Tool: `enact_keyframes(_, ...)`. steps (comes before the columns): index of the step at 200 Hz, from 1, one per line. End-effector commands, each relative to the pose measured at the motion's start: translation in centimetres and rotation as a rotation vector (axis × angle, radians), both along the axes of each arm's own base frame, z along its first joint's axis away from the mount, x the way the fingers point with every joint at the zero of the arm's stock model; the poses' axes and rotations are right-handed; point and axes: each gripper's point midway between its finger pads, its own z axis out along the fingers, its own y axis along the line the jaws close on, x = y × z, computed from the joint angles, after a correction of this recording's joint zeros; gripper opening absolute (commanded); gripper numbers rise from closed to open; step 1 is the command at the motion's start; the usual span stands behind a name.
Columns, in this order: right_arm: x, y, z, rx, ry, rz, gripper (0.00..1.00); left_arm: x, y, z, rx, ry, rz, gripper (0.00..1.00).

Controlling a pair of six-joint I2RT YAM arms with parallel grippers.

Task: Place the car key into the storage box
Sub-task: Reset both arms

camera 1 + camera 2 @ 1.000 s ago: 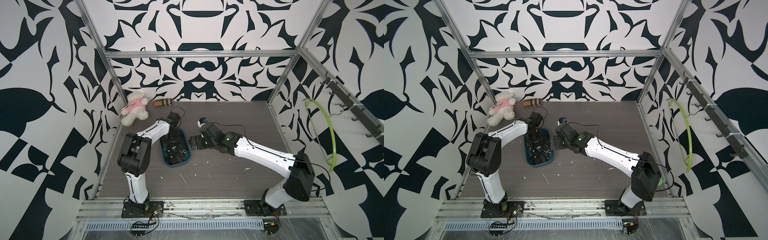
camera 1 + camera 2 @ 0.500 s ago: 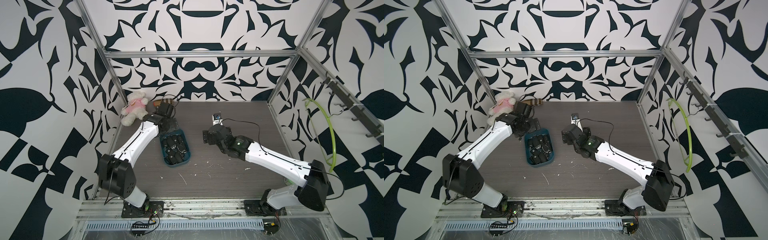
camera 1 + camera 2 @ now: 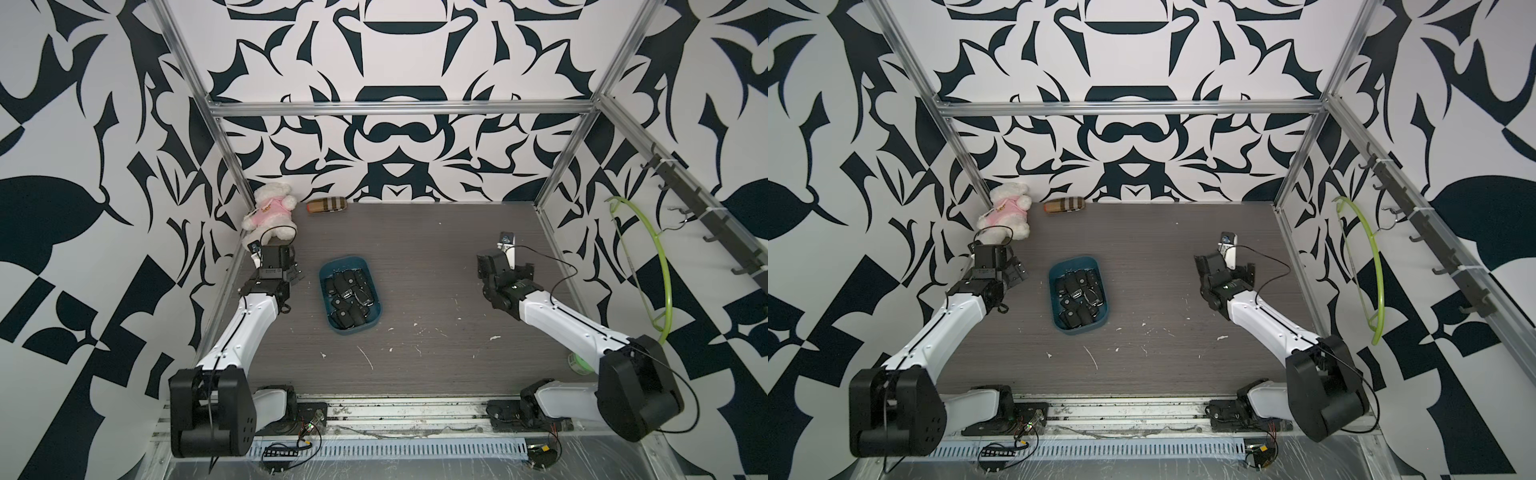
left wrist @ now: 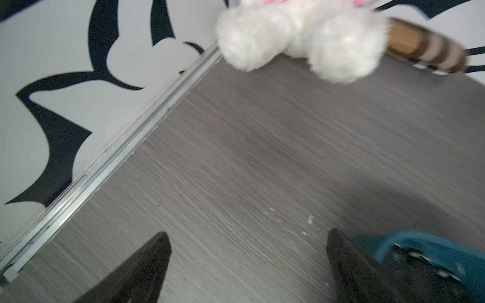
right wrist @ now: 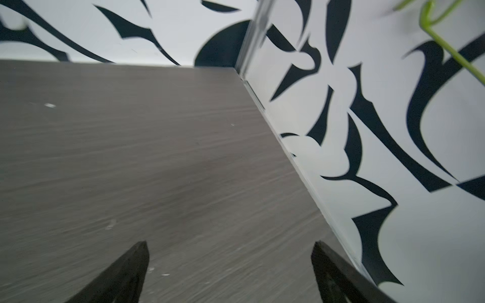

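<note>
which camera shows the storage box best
Both top views: the whole storage box shows from above, with car keys piled inside. The left wrist view catches only a blurred corner of it; the right wrist view shows none of it.

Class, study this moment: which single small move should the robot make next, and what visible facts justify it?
Probably just retract both arms to rest. The left gripper and right gripper stand open and empty, away from the dark teal shallow plastic storage box, which holds a heap of black car keys; no key shows loose on the grey wood-grain table.
</note>
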Motion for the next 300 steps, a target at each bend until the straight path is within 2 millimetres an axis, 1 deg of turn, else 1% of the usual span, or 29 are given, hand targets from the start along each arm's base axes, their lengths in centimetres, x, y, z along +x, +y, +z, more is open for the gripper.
enact_keyframes(1, 0.8, -1.2, -0.3, -0.028, -0.069, -0.013, 0.99, 2.5, 1.0, -1.1, 0.050, -0.059, -0.004, 0.99)
enact_keyframes(11, 1.2, -1.5, -1.4, -0.043, -0.065, -0.012, 1.00, 3.1, 1.0, -2.0, 0.061, -0.060, -0.020, 0.99)
enact_keyframes(21, 1.8, -1.1, -2.5, -0.054, -0.066, 0.018, 0.99, 3.8, 1.0, -2.7, 0.064, -0.071, -0.029, 0.99)
enact_keyframes(36, 2.9, 0.0, -3.7, -0.054, -0.081, 0.095, 0.98, 4.7, 0.7, -3.3, 0.077, -0.108, -0.058, 0.99)
enact_keyframes(45, 3.4, 0.9, -4.6, -0.064, -0.061, 0.166, 0.95, 5.1, 0.3, -3.5, 0.096, -0.120, -0.107, 0.99)
enact_keyframes(59, 4.0, 1.6, -4.8, -0.076, -0.067, 0.223, 0.94, 5.2, 0.3, -3.7, 0.126, -0.173, -0.128, 0.99)
enact_keyframes(66, 4.2, 1.8, -5.0, -0.064, -0.078, 0.257, 0.95, 5.2, 0.3, -3.3, 0.140, -0.216, -0.134, 0.99)
enact_keyframes(72, 4.2, 1.6, -5.2, -0.047, -0.086, 0.269, 0.96, 5.2, -0.1, -3.0, 0.137, -0.257, -0.158, 0.99)
enact_keyframes(76, 4.2, 1.4, -5.5, -0.034, -0.087, 0.270, 1.00, 5.2, -0.4, -3.0, 0.131, -0.274, -0.180, 0.99)
enact_keyframes(91, 4.2, 0.2, -5.7, 0.014, -0.106, 0.236, 0.99, 5.2, -1.7, -2.8, 0.118, -0.313, -0.259, 0.99)
enact_keyframes(106, 3.8, -0.7, -6.0, 0.092, -0.138, 0.242, 0.99, 5.1, -3.4, -2.7, 0.113, -0.359, -0.357, 0.99)
enact_keyframes(125, 3.5, -1.0, -6.4, 0.148, -0.168, 0.268, 0.99, 5.0, -5.4, -3.6, 0.114, -0.413, -0.472, 0.99)
enact_keyframes(131, 3.5, -0.9, -6.5, 0.152, -0.173, 0.276, 0.99, 5.2, -5.8, -3.4, 0.128, -0.448, -0.491, 0.99)
enact_keyframes(140, 3.4, -0.9, -6.6, 0.155, -0.179, 0.280, 0.99, 5.2, -6.1, -3.4, 0.131, -0.429, -0.502, 0.99)
enact_keyframes(151, 3.2, -0.9, -7.1, 0.155, -0.196, 0.286, 0.99, 5.0, -6.2, -4.0, 0.120, -0.375, -0.506, 0.99)
enact_keyframes(154, 3.3, -0.9, -6.8, 0.151, -0.210, 0.288, 0.99, 5.0, -6.1, -4.0, 0.123, -0.381, -0.504, 0.99)
enact_keyframes(168, 3.2, -1.1, -7.1, 0.170, -0.189, 0.279, 0.99, 5.3, -6.1, -3.6, 0.137, -0.414, -0.502, 0.99)
enact_keyframes(185, 3.2, -1.1, -7.1, 0.171, -0.188, 0.280, 0.99, 5.1, -6.1, -4.0, 0.124, -0.378, -0.504, 0.99)
enact_keyframes(198, 3.3, -1.1, -7.1, 0.163, -0.189, 0.282, 0.99, 5.2, -6.1, -3.7, 0.132, -0.397, -0.503, 0.99)
enact_keyframes(300, 3.3, -1.1, -7.1, 0.167, -0.190, 0.281, 0.99, 5.2, -6.3, -3.9, 0.130, -0.382, -0.513, 0.99)
